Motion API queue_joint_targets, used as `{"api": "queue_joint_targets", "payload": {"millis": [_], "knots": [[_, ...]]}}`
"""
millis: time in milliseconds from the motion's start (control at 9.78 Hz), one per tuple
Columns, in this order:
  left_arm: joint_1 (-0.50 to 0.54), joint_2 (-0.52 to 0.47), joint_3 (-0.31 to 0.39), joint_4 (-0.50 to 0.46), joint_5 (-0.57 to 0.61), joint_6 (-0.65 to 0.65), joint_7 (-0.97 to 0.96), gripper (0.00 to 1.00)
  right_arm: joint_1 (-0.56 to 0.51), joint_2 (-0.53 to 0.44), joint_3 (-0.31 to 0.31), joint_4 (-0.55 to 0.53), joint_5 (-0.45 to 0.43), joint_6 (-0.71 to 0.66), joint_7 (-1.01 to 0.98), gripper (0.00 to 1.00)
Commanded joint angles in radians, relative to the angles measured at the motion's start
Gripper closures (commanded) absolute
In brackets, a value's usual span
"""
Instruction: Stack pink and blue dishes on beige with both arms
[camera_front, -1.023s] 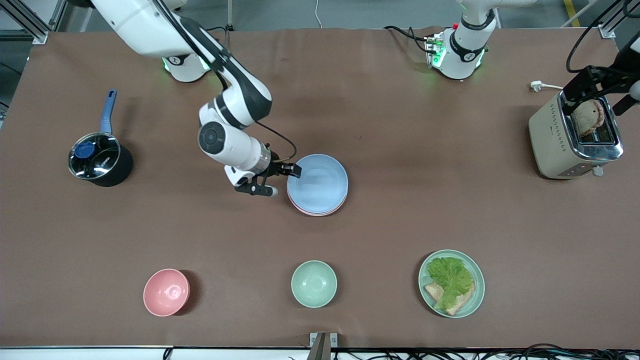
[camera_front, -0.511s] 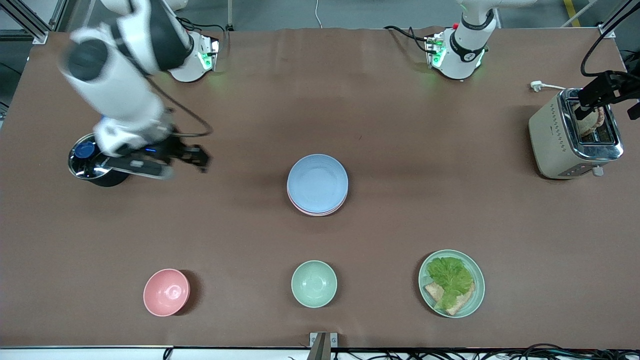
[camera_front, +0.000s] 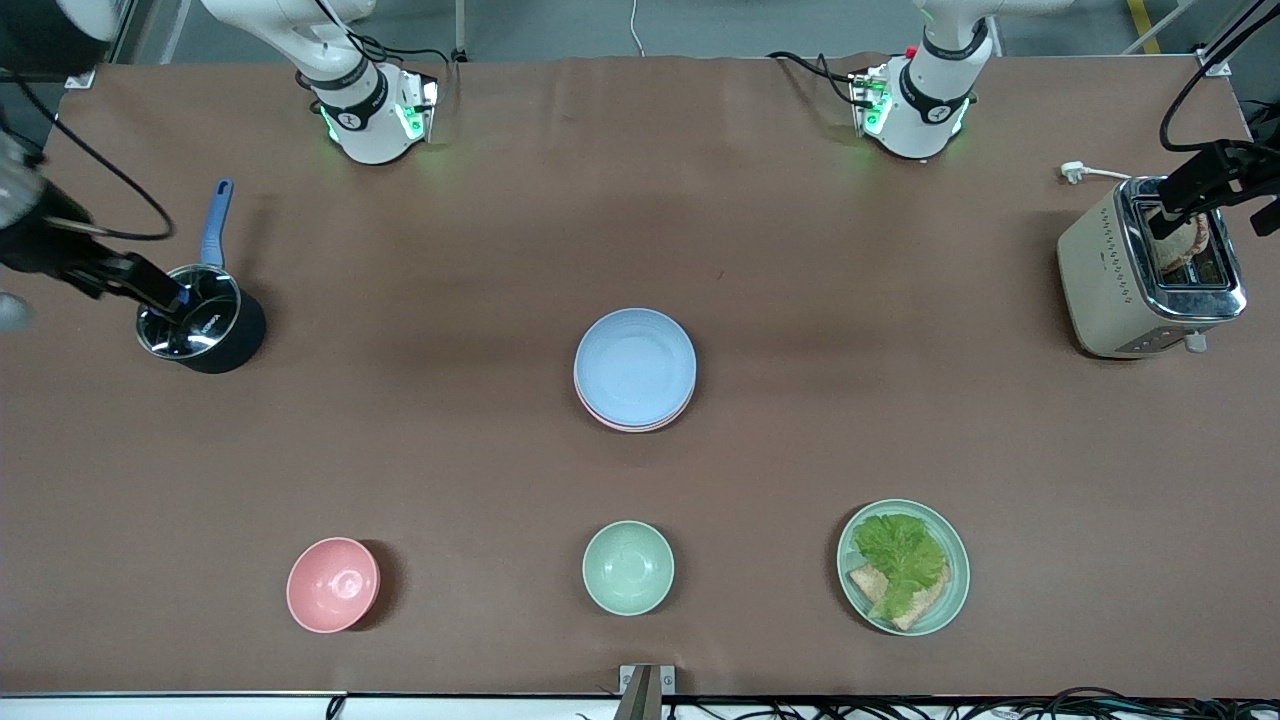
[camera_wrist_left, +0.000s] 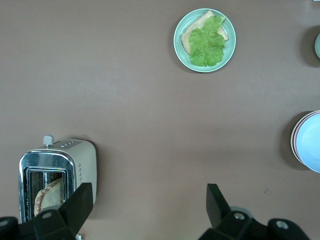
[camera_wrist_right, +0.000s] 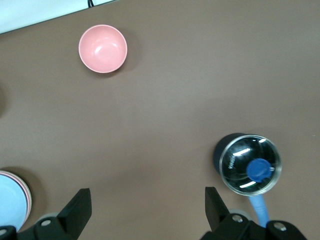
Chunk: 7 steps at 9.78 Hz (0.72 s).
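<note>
Blue plate (camera_front: 635, 363) lying flat and face up at mid-table on the pink plate (camera_front: 628, 421), of which only a rim crescent shows; being round, neither has a long axis, and the beige plate cannot be made out. Both stand well apart from either set of jaws. Right gripper (camera_wrist_right: 145, 202), jaws spread, hangs over the lidded pot (camera_front: 200, 325). Left gripper (camera_wrist_left: 150, 202), jaws spread, hangs over the toaster (camera_front: 1150, 275).

At the frame's centre we see the light blue plate (camera_front: 635, 364) lying flat atop the stack, the pale pink plate's rim (camera_front: 628, 424) peeking out beneath it; we cannot make out the beige plate.
</note>
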<state>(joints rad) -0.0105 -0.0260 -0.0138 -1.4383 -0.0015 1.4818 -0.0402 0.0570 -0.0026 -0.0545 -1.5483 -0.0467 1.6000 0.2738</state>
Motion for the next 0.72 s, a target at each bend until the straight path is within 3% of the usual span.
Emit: {"api": "queue_joint_targets", "payload": {"millis": [0, 614], "knots": [[0.004, 0.003, -0.002, -0.017, -0.015, -0.018, -0.006, 0.00, 0.004, 0.012, -0.042, 0.079, 0.031, -0.109, -0.178, 0.00], [-0.003, 0.003, -0.002, -0.027, -0.058, -0.020, 0.002, 0.00, 0.000, 0.013, -0.048, 0.077, 0.041, -0.107, -0.169, 0.00]]}}
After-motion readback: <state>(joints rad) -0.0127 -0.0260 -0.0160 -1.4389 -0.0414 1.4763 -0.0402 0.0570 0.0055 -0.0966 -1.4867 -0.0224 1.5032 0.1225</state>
